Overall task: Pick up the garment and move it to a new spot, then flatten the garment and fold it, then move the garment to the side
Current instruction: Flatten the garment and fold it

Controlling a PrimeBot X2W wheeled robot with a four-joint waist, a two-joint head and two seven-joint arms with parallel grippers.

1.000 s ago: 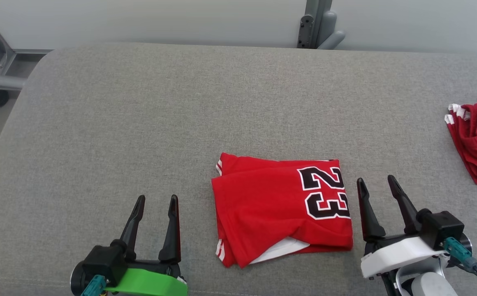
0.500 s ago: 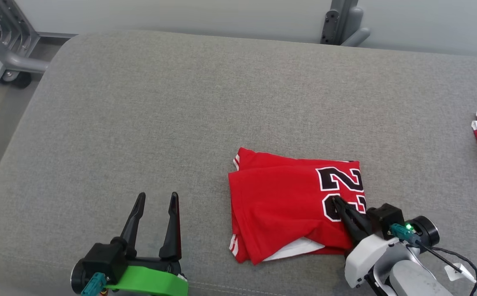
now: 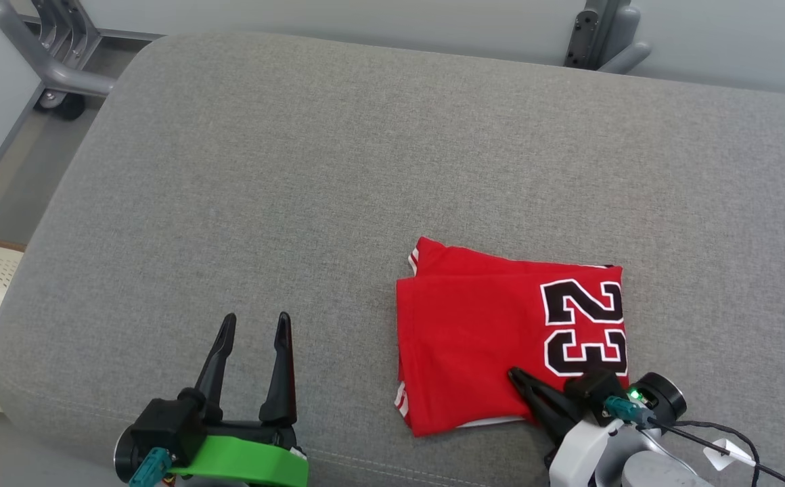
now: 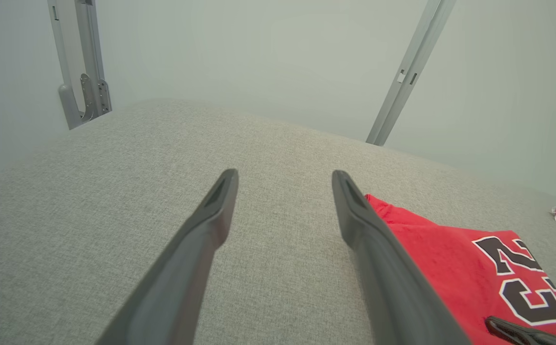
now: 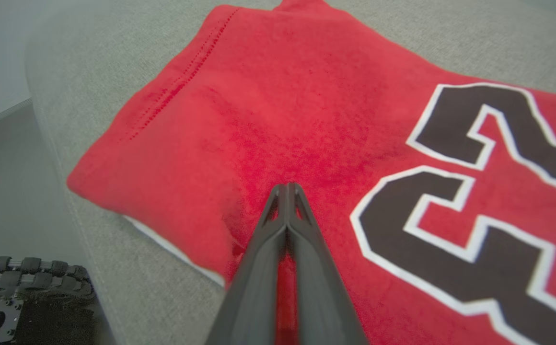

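Folded red shirt (image 3: pixel 480 338) is lying on the gray counter (image 3: pixel 298 203).
It is sitting under the tips of the right jaws, which are pressing tight together, and right of the left jaws, which are standing wide apart.

From here the one thing I can read is the number 23 (image 3: pixel 585 328), black digits edged in white, printed on the folded red garment (image 3: pixel 474 338). In my right wrist view it lies just right of the tips of the right gripper (image 3: pixel 513 372), whose jaws are pressed together on the fabric. It lies well right of the spread jaws of the left gripper (image 3: pixel 257 316).
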